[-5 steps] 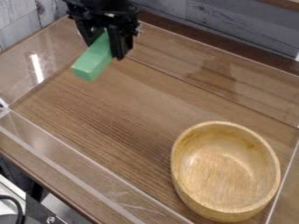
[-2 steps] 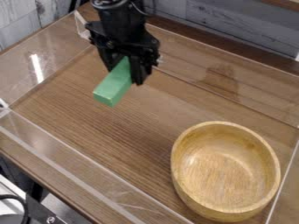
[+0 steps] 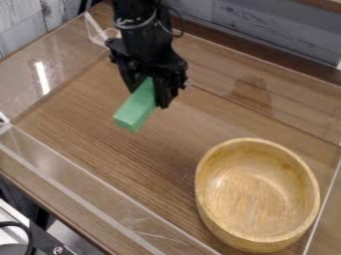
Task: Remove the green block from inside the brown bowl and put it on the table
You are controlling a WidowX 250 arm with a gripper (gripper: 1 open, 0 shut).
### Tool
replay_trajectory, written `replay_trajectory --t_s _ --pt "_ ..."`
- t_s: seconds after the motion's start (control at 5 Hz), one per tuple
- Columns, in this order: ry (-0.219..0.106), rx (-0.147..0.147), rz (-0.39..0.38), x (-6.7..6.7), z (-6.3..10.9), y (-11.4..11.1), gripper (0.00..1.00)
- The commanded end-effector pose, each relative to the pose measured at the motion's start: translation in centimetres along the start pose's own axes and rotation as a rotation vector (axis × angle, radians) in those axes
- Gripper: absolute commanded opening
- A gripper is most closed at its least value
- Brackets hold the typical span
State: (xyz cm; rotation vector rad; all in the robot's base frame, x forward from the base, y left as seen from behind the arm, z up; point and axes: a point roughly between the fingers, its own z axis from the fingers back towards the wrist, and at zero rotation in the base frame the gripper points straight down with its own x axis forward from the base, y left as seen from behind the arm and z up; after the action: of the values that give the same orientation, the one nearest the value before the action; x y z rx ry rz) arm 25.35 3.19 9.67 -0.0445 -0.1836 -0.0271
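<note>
Brown wood-grain table (image 3: 173, 159) (clear low walls around).

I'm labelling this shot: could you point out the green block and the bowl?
Green block (image 3: 136, 108): camera view, middle of its long face.
Bowl (image 3: 212, 194): camera view, left part of its rim and wall.

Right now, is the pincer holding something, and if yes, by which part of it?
Yes, the pincer holds the green rectangular block by its upper end; the lower end hangs free, tilted, over the wood-grain table.
</note>
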Motion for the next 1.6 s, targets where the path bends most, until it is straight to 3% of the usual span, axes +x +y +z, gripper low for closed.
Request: replay_trajectory --t_s 0.0,0.8,1.4 --pt "-0.041 0.012 -0.009 0.9 -0.2 0.3 0.00" --pt "-0.048 0.023 0.002 2.5 -2.1 1.3 0.00" --pt "-0.047 0.026 0.006 3.4 -2.5 1.8 0.00"
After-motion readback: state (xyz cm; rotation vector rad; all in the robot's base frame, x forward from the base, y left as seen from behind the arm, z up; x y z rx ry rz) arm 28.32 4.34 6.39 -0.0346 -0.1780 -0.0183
